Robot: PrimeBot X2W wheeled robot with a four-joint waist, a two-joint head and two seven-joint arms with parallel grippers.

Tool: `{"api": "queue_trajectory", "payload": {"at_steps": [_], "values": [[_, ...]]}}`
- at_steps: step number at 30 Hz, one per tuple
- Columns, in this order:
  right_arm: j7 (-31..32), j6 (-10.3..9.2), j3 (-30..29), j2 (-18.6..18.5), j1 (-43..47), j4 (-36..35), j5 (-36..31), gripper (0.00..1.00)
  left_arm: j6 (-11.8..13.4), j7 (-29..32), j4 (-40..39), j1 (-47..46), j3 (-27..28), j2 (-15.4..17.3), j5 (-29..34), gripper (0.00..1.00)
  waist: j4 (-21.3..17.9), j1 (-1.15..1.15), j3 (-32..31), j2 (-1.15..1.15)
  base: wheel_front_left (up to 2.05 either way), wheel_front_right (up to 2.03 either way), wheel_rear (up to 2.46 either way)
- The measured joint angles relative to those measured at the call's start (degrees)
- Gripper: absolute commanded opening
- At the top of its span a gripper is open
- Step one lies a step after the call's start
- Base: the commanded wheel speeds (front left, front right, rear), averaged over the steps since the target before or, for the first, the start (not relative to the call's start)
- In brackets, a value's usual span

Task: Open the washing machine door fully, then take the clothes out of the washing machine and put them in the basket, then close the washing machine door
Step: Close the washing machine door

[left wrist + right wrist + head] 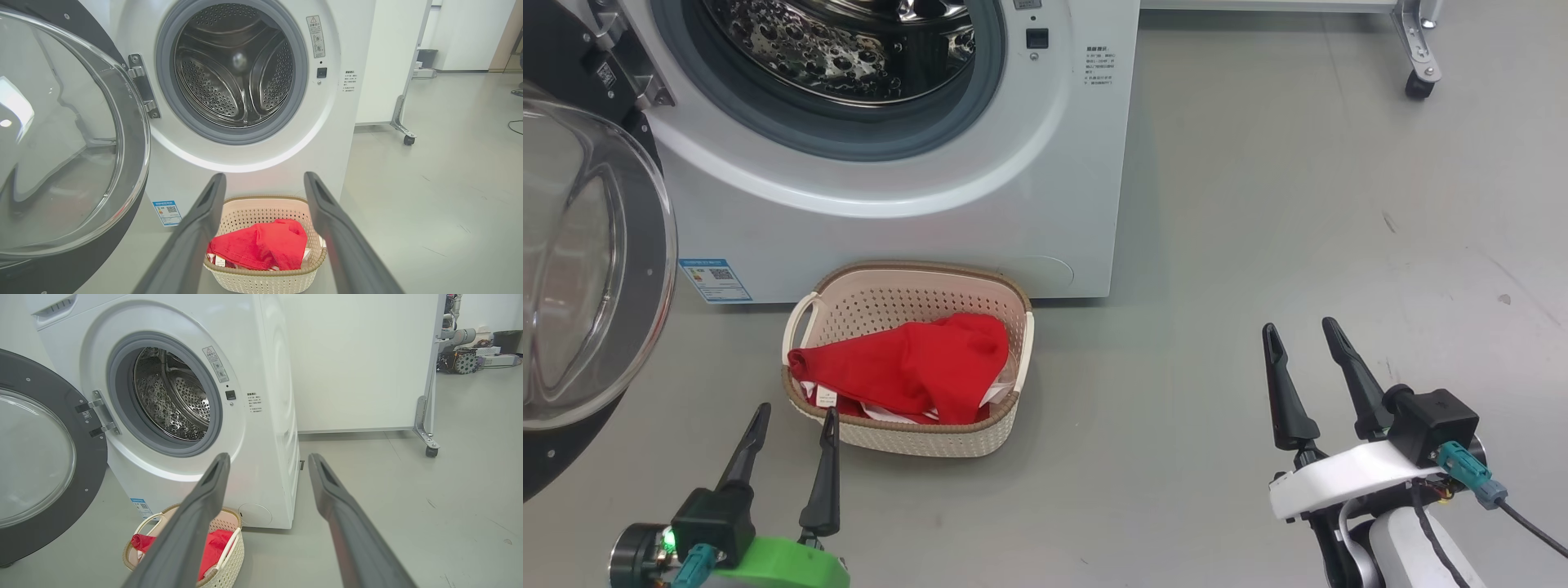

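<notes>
Our left gripper [796,408] and right gripper [1298,325] are wide open, holding nothing.
The clothes [907,367] lie in the basket [931,441] before the washing machine [915,220]; its drum [233,65] looks empty. We think only shutting the washing machine door [580,269] is left.

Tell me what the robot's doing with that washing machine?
It's doing laundry. The washing machine door hangs wide open and the drum looks empty. The red clothes already lie in the basket on the floor in front of the washing machine. The left tool and right tool are both open and holding nothing. Closing the door is what's left.
</notes>
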Motion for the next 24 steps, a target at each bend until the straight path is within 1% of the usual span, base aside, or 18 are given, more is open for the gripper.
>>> {"api": "queue_trajectory", "payload": {"at_steps": [8, 12, 18, 24], "values": [[0.0, 0.0, 0.0, 0.0, 0.0, 0.0, 0.0, 1.0, 0.0, 0.0, 0.0, 0.0, -0.1, 0.0, 0.0, 1.0, 0.1, 0.0, -0.1, 0.0, 0.0, 0.0, 0.0], [0.0, 0.0, -0.8, 0.1, 0.0, 0.0, 0.0, 1.0, 0.0, 0.0, 0.3, 0.0, -0.9, 0.0, 0.0, 1.0, 0.7, 0.0, -0.3, 0.0, 0.0, 0.0, 0.0], [0.0, 0.01, -1.0, 0.1, 0.8, -0.2, 0.0, 1.0, 0.0, 0.0, 0.5, 0.0, -1.2, 0.0, 0.0, 1.0, 2.7, 0.0, -0.6, 0.0, 0.0, 0.0, 0.0], [0.0, 0.3, -0.9, 0.1, 1.1, -0.1, 0.0, 1.0, 0.0, 0.0, 0.9, 0.0, -1.5, 0.0, 0.0, 1.0, 5.7, 0.0, -1.0, 0.0, 0.0, 0.0, 0.0]]}}
